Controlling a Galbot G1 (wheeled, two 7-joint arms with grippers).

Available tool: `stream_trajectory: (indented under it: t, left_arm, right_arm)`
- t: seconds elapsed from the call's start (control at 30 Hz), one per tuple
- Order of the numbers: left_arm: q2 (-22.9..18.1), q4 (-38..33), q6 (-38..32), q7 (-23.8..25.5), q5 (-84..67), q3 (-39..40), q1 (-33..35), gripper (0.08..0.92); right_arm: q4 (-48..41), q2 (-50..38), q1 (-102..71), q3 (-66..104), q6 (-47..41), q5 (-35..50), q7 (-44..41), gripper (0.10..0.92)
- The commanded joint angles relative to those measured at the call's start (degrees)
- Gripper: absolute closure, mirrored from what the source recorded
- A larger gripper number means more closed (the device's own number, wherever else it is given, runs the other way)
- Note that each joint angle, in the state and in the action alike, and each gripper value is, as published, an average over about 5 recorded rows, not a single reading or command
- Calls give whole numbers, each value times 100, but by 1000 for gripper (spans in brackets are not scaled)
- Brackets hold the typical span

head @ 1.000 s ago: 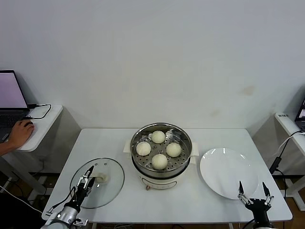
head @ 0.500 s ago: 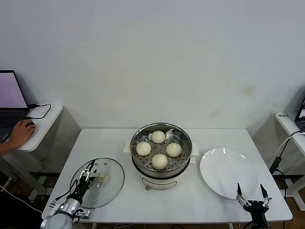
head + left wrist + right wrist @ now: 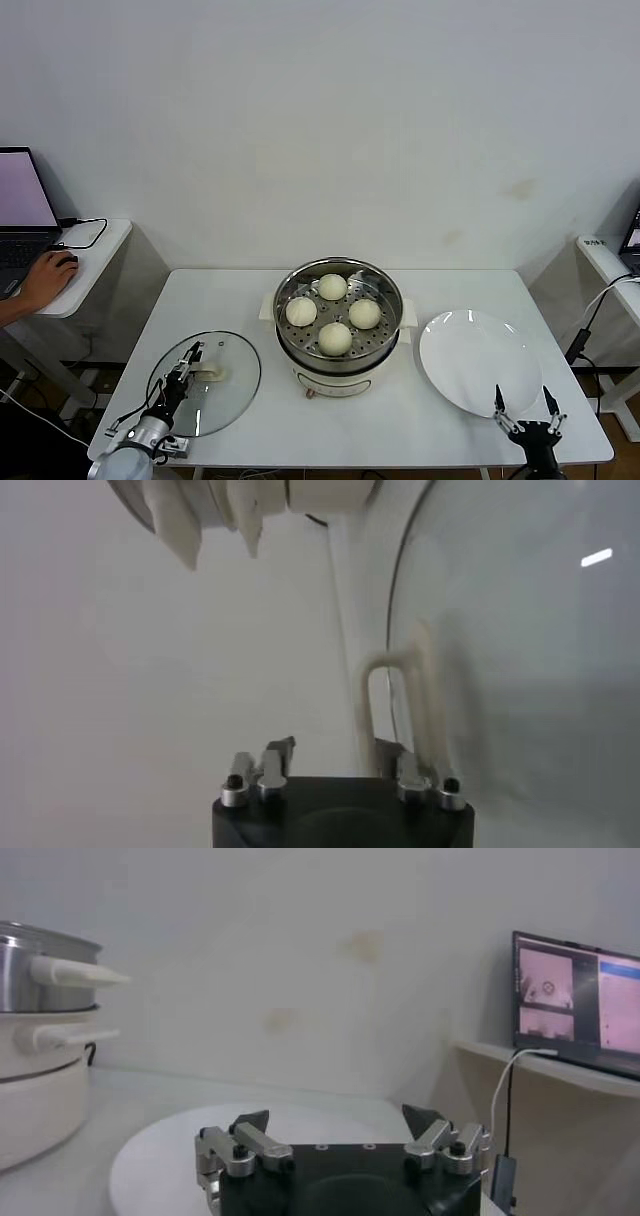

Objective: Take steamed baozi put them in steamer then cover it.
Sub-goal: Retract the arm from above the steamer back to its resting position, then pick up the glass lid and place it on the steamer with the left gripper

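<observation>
Four round off-white steamed baozi [image 3: 333,312] sit in the uncovered shiny perforated steel steamer [image 3: 338,325] on its white base.
Left of the steamer, the round clear glass cover [image 3: 205,383] with cream oblong handle lies flat; the left gripper [image 3: 183,366] hangs open over it. Right of the steamer, the right gripper [image 3: 522,407] hovers open at a flat white plate's [image 3: 478,360] near rim.

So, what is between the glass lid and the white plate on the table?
In the head view, the steamer with four baozi stands between the cover and the plate.
</observation>
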Motion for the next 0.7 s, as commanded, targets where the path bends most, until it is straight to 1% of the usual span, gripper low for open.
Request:
stream_trajectory:
  t: [0.03, 0.2, 0.3, 0.37, 0.47, 0.57, 0.7]
  left_arm:
    - [9, -5, -10, -83, -289, 7, 36, 634]
    - [84, -445, 4, -104, -511, -88, 259, 780]
    - [187, -834, 106, -77, -718, -165, 461, 840]
    - [273, -1150, 296, -38, -848, -254, 630, 850]
    - [465, -1773, 808, 116, -1117, -455, 944, 851]
    - [709, -2446, 1346, 366, -1521, -683, 1191, 851]
    - [1004, -3179, 2023, 818, -2214, -898, 1315, 851]
  right_arm:
    - [26, -4, -4, -21, 6, -44, -7, 203]
    - [83, -31, -30, -62, 21, -112, -22, 203]
    - [133, -46, -46, -91, 26, -144, -32, 202]
    - [154, -53, -51, -104, 68, -192, -44, 203]
    - [213, -87, -76, -111, 133, -240, -68, 203]
    - [283, -131, -111, -107, 139, -240, -83, 202]
    - [331, -147, -144, -111, 142, -263, -89, 203]
